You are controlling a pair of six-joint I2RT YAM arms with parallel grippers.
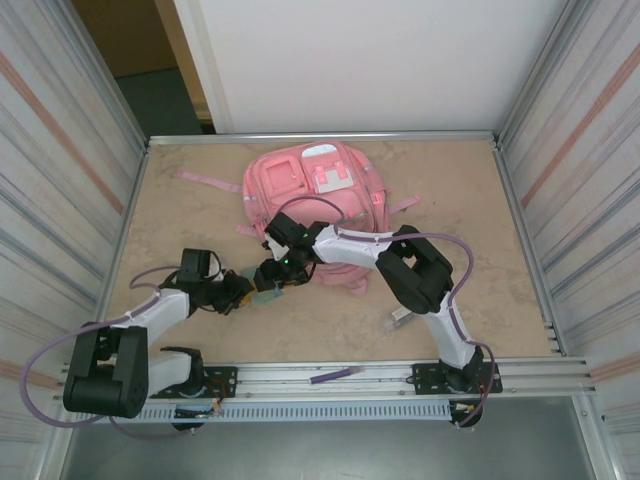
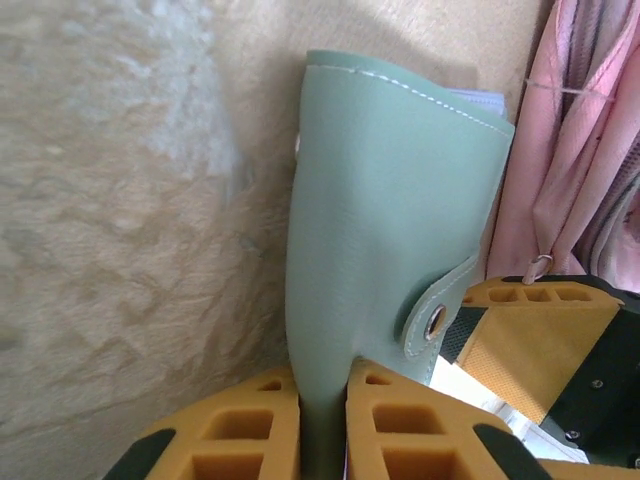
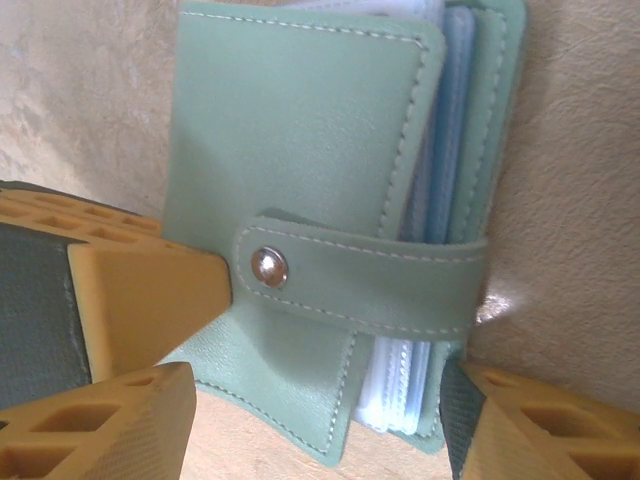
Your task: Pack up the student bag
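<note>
Left fingers (image 2: 230,440): clenched on 1 edge of the green wallet (image 2: 390,220), which sticks out past them.
Left arm: low, reaching from the near-left corner toward the middle of the table (image 1: 200,200), with the forearm pointing right.
Wallet: snapped shut by its strap, with clear sleeves showing at its open side.
Right fingers (image 3: 110,430): released and spread, 1 on each side of the wallet's end and close to its edges; contact unclear.
Bag (image 1: 315,185): pink, lying at the far middle of the table, just beyond both wrists.
Right arm: elbow bent on the right, forearm stretched left across the bag's near edge.
</note>
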